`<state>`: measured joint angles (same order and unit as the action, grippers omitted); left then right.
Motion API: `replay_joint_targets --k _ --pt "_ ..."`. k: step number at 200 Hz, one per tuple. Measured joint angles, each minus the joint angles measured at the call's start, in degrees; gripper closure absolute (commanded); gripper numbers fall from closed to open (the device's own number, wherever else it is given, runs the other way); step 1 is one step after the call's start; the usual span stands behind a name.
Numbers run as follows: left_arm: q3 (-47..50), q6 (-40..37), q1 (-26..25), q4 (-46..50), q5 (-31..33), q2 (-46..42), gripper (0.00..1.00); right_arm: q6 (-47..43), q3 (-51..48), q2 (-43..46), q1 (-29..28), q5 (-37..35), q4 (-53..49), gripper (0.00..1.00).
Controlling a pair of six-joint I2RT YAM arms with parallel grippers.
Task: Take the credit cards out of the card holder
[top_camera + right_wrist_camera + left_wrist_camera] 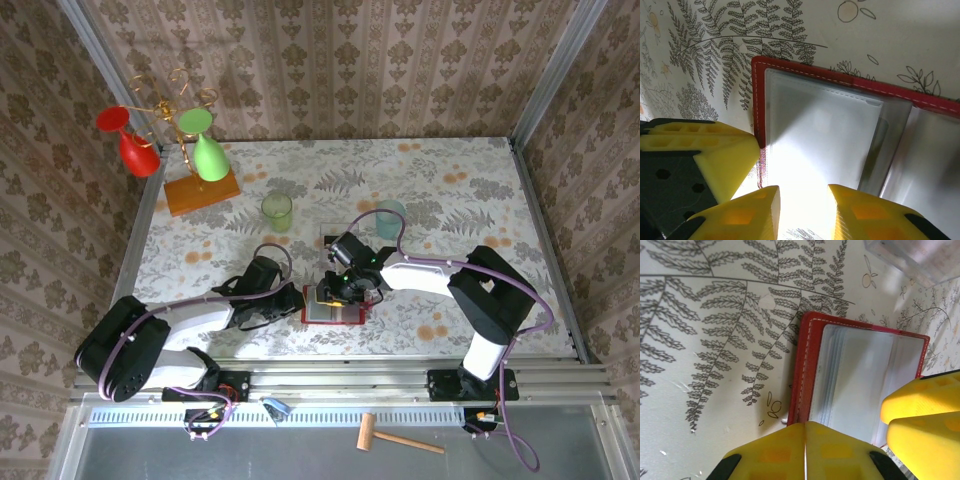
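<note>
At the far left of the table (pixel 470 180) a red glass (pixel 130 145) and a green glass (pixel 207 152) hang upside down on a gold wire rack (pixel 172 100), which stands on an orange wooden block (pixel 201 192). Nearer the front, the left gripper (pixel 288 300) lies low over the flowered tabletop. In its wrist view its yellow fingers (pixel 770 452) are pressed together with only a thin seam between them, and their tips cover the near edge of the card holder (pixel 338 313). Whether they pinch that edge or only rest on it I cannot tell. A green cup (pixel 277 211) stands behind, well apart from both arms. The card holder lies open and flat near the front middle of the table, between the two grippers, with its red stitched border around greyish clear pockets. A pale rectangle (pixel 820 130) shows through one pocket and a dark strip (pixel 879 147) lies beside the fold. Which of these is a credit card I cannot tell. The right gripper (pixel 347 290) hangs directly over the open holder. Its two yellow fingers are spread apart, with the bright pocket surface visible in the gap between them. A pale blue cup (pixel 390 218) stands behind the right arm. Below the table edge lies a small wooden mallet (pixel 398 437).
</note>
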<state>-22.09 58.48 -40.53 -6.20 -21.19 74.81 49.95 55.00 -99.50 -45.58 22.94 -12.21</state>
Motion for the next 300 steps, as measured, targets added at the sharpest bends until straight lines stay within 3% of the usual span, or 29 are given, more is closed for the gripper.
replay_joint_targets --k 300 --pt "-0.57 0.00 -0.44 0.63 -0.28 1.55 0.90 -0.02 -5.29 2.01 0.37 -2.58 1.84 0.69"
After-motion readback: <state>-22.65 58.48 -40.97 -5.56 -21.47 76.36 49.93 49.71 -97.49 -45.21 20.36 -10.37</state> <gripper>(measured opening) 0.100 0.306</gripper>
